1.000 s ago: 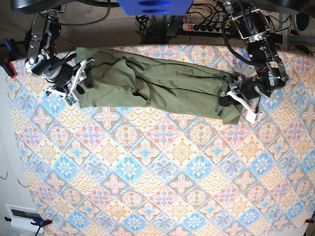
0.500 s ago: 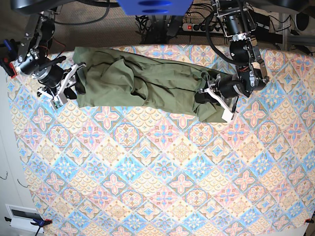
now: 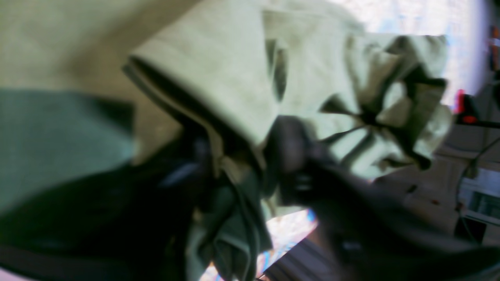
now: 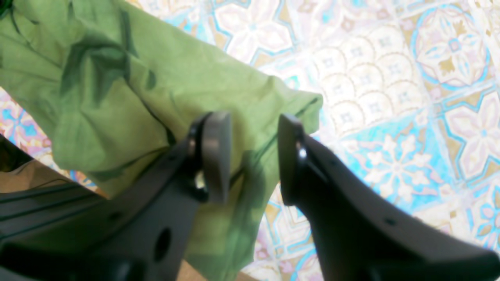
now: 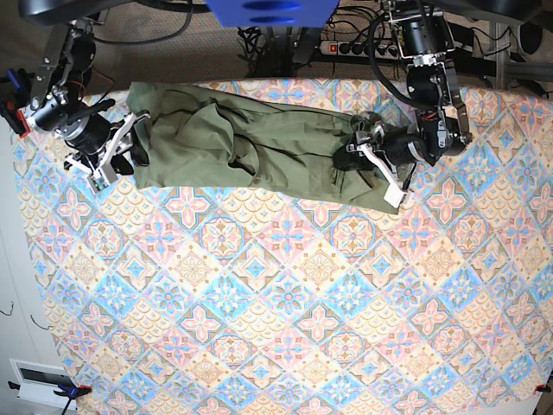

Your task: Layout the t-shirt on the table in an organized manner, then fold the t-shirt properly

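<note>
The t-shirt [image 5: 259, 147] is laid as a long, rumpled band across the far part of the table [image 5: 285, 311], running left to right, with creases bunched at both ends.

Right gripper [image 4: 252, 154]: seen at the shirt's left end in the base view. In the wrist view its jaws are parted, with a clear gap between the pads. A corner of green cloth is seen below and behind them, lying on the tiled cover; nothing is pinched. Released.

Left gripper [image 5: 373, 157]: placed over the shirt's right end, where the cloth is gathered into a clump. The wrist view is blurred; folded pale-green fabric is crowded up against dark finger shapes, and cloth is seen between them. Whether the fabric is clamped or merely draped there cannot be told.

The near part of the table is seen as bare patterned cloth.
</note>
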Available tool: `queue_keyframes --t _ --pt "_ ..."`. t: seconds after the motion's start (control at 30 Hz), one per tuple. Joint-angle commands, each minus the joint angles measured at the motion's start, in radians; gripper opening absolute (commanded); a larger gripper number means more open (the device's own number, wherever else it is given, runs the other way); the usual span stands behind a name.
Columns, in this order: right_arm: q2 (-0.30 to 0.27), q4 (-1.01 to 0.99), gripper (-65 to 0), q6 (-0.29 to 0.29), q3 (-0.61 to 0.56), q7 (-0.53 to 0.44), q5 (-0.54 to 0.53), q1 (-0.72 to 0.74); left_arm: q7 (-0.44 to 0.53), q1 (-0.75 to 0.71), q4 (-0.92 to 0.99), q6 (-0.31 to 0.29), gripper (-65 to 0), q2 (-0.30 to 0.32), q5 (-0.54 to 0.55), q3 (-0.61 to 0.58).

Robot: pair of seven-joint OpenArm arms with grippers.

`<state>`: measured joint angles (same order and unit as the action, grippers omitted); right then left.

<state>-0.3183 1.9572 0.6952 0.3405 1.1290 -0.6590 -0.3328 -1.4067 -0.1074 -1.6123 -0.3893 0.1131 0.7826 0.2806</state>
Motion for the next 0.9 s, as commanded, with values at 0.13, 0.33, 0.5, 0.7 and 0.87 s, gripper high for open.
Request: queue_keyframes --t 0.13,0.33,0.5,0.7,0.87 --pt "-0.015 0.015 -45.3 0.003 0.006 -0.020 -0.018 0.008 0.010 0.013 -0.026 -0.001 -12.1 0.021 0.194 0.006" --pt "-0.015 0.015 -45.3 0.003 0.007 -0.020 -0.018 0.005 0.010 0.004 -0.026 -0.001 -11.6 0.118 0.320 0.078" --pt "-0.015 0.015 -45.3 0.003 0.007 -0.020 -0.018 0.002 0.010 -0.031 -0.026 -0.001 -15.5 0.236 0.320 0.125" --pt "-0.014 0.015 -45.3 0.003 0.001 -0.020 -0.018 0.002 0.010 -0.045 -0.019 -0.001 -20.3 0.268 0.225 0.088" --pt "-0.014 0.015 -45.3 0.003 -0.002 -0.020 -0.020 0.001 0.010 -0.022 -0.019 -0.001 -24.0 0.268 -0.021 -0.085"
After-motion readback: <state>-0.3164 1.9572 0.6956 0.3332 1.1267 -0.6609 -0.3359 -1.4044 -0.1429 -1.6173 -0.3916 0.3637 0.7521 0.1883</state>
